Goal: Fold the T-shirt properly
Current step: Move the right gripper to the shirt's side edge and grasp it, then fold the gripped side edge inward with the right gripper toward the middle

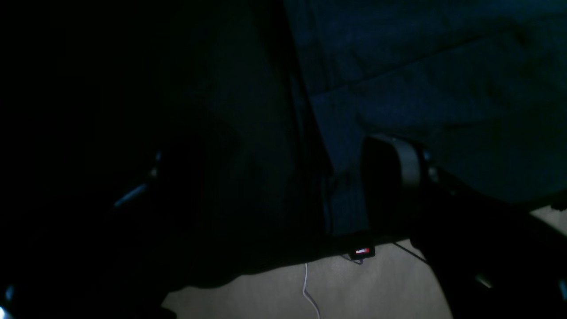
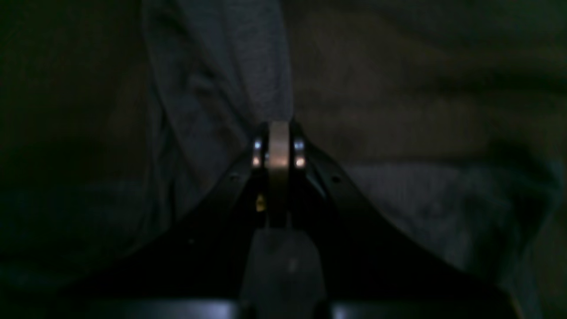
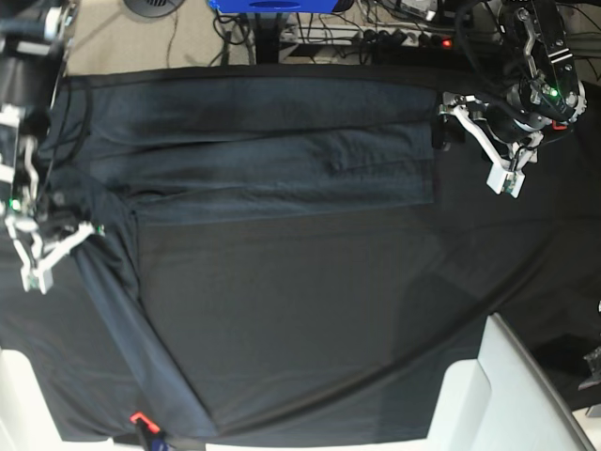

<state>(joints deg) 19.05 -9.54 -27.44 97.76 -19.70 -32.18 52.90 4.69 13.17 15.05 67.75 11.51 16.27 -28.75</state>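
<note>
T-shirt [image 3: 282, 160] lies half-folded between my pincers on the desk [image 3: 310, 329]; right pincer [image 2: 278, 133] is clenched on its edge, left pincer [image 3: 474, 141] released beside it. More folds remain, I judge.

A black cloth [image 3: 310, 319] covers the surface, with a blue object [image 3: 272, 6] and cables [image 3: 394, 33] beyond its far edge.

A robotics lab: a table [image 3: 526, 282] draped in black cloth stands on a pale floor [image 3: 113, 38], with two robot arms [image 3: 512, 122] mounted at its ends. Beyond the table's far edge lie tangled cables [image 3: 394, 33], a power strip [image 3: 413, 39] and a blue bin [image 3: 272, 6].
</note>
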